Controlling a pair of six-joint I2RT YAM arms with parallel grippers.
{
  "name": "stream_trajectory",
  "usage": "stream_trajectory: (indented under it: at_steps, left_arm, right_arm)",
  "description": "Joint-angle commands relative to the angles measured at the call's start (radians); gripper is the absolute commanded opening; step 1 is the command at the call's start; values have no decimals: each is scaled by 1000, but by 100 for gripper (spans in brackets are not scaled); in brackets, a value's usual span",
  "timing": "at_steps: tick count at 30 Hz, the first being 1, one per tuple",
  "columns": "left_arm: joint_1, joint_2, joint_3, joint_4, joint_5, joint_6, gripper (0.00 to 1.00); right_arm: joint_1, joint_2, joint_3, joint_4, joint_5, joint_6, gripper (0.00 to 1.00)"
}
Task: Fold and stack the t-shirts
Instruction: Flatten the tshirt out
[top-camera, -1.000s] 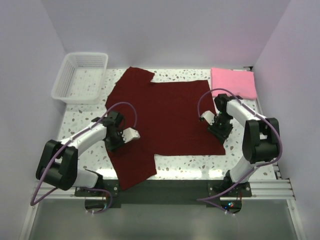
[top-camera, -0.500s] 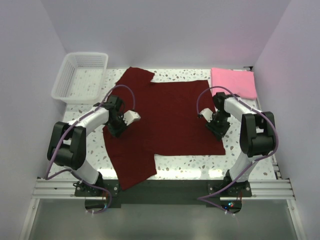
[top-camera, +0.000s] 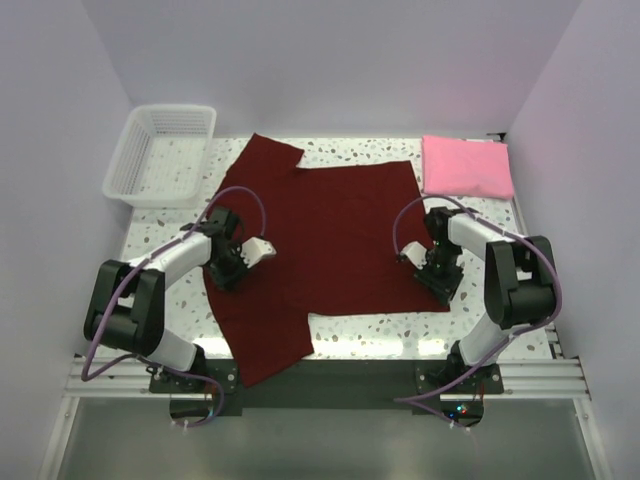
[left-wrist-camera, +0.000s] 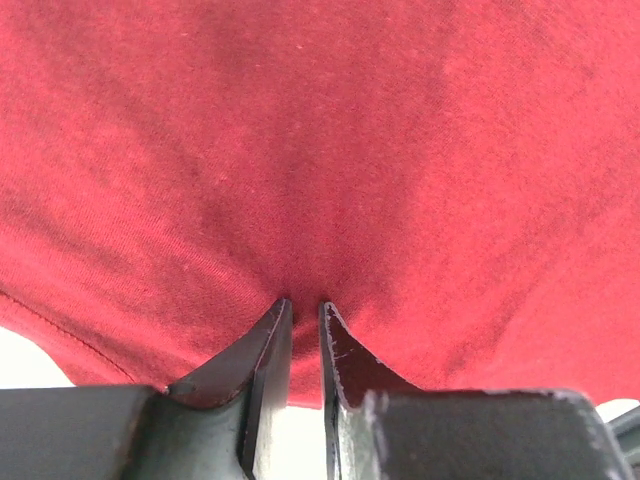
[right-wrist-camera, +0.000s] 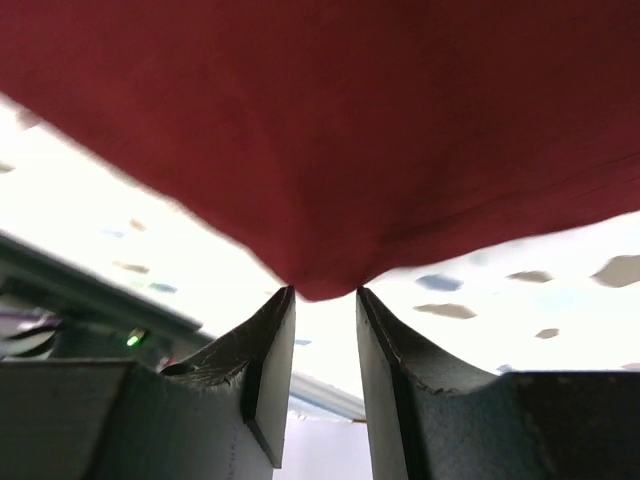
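left pincer (left-wrist-camera: 303, 305): narrow, tips almost together. They nip a small pucker of the maroon t-shirt (top-camera: 330, 230), and creases fan out from the tips.
left pincer position: at the shirt's left edge, between the two sleeves. Tips are down on the cloth.
right pincer (right-wrist-camera: 322, 292): narrow, with a slightly wider gap than the left. A small nub of maroon edge sits between the tips and touches both inner faces.
right pincer position: on the shirt's right edge, near the near-right corner. In the wrist view that edge is pulled to a point at the tips, with pale speckled desk (top-camera: 380, 325) behind it.
left arm (top-camera: 170, 262): reaches in from the near-left and lies low over the desk.
right arm (top-camera: 480, 235): bent in from the near-right, wrist over the shirt edge.
maroon t-shirt: spread out mid-desk, mostly flat. One sleeve points to the far-left and the other to the near-left. The near sleeve reaches the desk's front edge.
pink t-shirt (top-camera: 467, 166): neat folded rectangle at the far-right corner. It sits just beside the maroon shirt's far-right corner; contact can't be told.
basket (top-camera: 172, 110): white mesh at the far-left corner, apart from both shirts.
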Motion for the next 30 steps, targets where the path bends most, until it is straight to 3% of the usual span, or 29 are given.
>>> stream_trajectory:
  at_steps: [1,7,16,24,30]
  left_arm:
    - [5,2,-34,-79,43,33,22]
    - [5,47,67,-86,69,41,29]
    - [6,47,132,-97,129,12,31]
    - [19,33,139,-36,100,-42,32]
    - [36,36,138,-19,83,-48,33]
  right_arm:
    - [9,-77,7,-103,-51,-18,34]
    - [9,-68,65,-213,-114,-29,35]
    - [7,-8,234,-166,-153,26,36]
    - [7,84,173,-18,-91,31,34]
    - [9,63,44,61,-8,3,34]
